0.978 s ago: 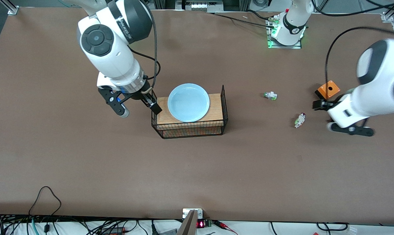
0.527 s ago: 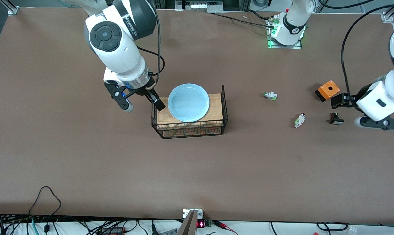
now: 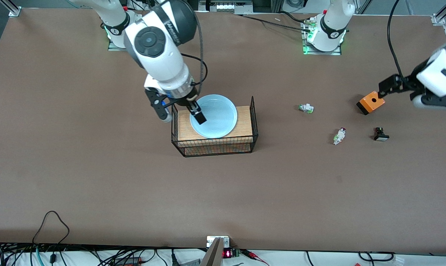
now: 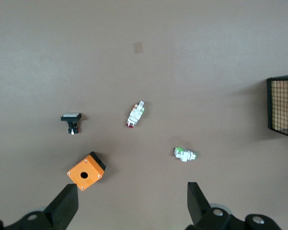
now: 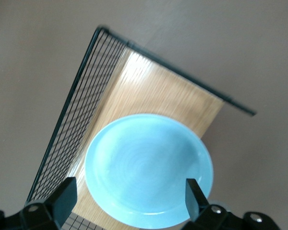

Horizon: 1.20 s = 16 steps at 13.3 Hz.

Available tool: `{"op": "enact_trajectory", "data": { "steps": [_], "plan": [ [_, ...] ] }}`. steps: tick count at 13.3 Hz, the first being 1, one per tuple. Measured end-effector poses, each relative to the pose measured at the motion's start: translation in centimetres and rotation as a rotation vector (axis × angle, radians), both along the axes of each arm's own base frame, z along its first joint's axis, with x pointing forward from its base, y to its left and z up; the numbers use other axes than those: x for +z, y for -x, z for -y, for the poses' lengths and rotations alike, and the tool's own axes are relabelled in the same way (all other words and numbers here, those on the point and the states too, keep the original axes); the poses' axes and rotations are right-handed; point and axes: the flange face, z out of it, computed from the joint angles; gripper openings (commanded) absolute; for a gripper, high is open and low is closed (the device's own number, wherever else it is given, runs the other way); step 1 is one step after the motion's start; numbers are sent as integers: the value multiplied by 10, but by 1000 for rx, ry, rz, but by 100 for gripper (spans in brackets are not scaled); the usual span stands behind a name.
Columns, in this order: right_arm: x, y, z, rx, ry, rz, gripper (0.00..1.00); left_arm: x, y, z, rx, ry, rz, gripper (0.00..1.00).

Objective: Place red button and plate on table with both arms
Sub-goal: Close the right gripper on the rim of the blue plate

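- Plate [image 3: 213, 115]: one, pale blue and round, lying on the wooden top of the single black wire rack [image 3: 215, 145] near the middle of the worktop [image 3: 97, 177]
- Right gripper [image 3: 182, 114]: over the rack edge and the plate rim at the right arm's end, jaws spread wide and holding nothing; in the right wrist view the plate [image 5: 149, 170] sits between the two fingers [image 5: 62, 199]
- Red button [image 3: 339, 136]: one, lying on its side on the bare worktop toward the left arm's end, well apart from the rack
- Other small button parts: two, a green-capped white one [image 3: 306, 108] farther from the front camera than the red button, and a black one with a white cap [image 3: 381, 134] beside the red button toward the left arm's end
- Orange box [image 3: 371, 102]: one, with a round hole in its top, near the black part
- Left gripper [image 3: 400, 90]: up over the worktop just beside the orange box, jaws wide apart and empty; its wrist view shows all three button parts and the box [image 4: 85, 171] below it
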Motion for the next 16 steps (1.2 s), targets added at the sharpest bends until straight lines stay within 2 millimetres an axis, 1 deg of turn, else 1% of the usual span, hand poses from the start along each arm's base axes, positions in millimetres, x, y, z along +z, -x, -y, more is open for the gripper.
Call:
{"op": "enact_trajectory", "data": {
  "steps": [2,4,7,9,10,12,16],
  "plan": [
    [-13,0,-4,5,8,-3,100,2,8,1,-2,-1,-4,100],
    [-31,0,0,36,33,-15,100,0,8,1,-3,-3,-8,100],
    [-65,8,9,158,72,-45,100,0,9,12,-23,-7,-6,100],
    [-82,13,13,211,92,-61,100,0,9,14,-28,-7,-6,100],
    [-87,15,15,224,98,-66,99,0,9,14,-28,-7,-6,100],
    [-90,16,16,234,103,-72,92,0,9,13,-26,-7,-6,100],
    [-92,18,15,240,105,-74,85,0,9,13,-25,-7,-6,100]
  ]
}}
